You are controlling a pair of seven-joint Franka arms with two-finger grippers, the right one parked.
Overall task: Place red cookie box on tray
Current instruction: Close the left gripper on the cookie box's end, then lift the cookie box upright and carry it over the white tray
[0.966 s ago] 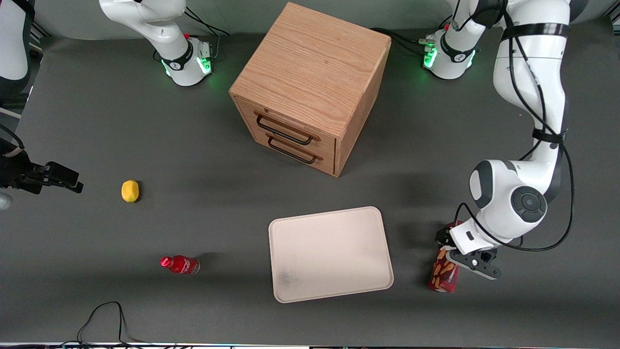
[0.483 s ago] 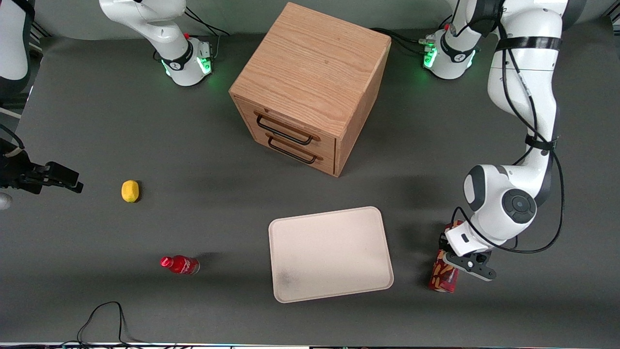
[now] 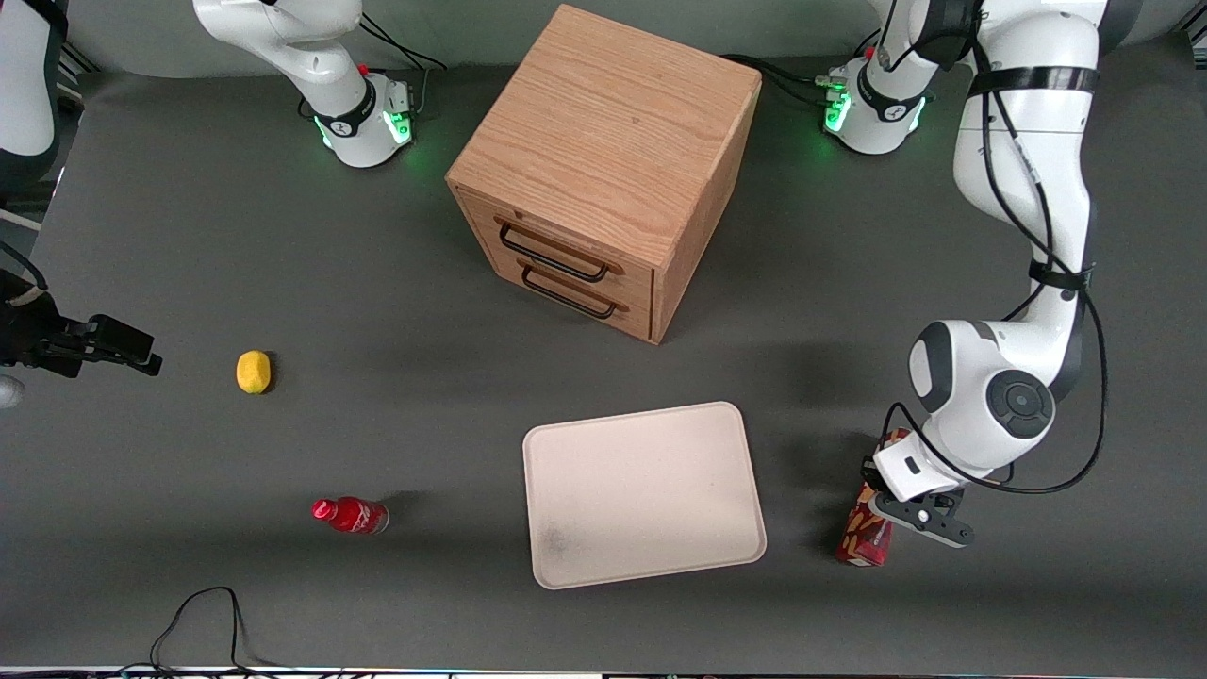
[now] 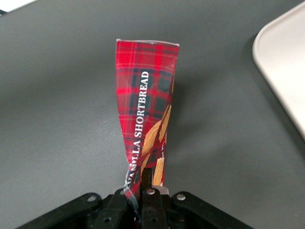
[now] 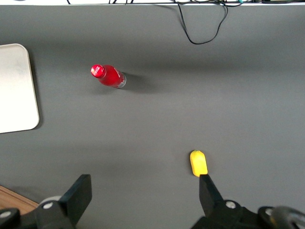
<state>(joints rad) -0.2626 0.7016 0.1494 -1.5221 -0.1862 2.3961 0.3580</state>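
The gripper (image 3: 886,500) clasps the red cookie box (image 3: 868,533) beside the tray (image 3: 642,493) — both near the table's (image 3: 283,236) front edge.

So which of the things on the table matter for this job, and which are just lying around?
Part of the job:
red cookie box, gripped by the end effector
tray, beside the box

Lying about:
wooden drawer cabinet
lemon
small red bottle
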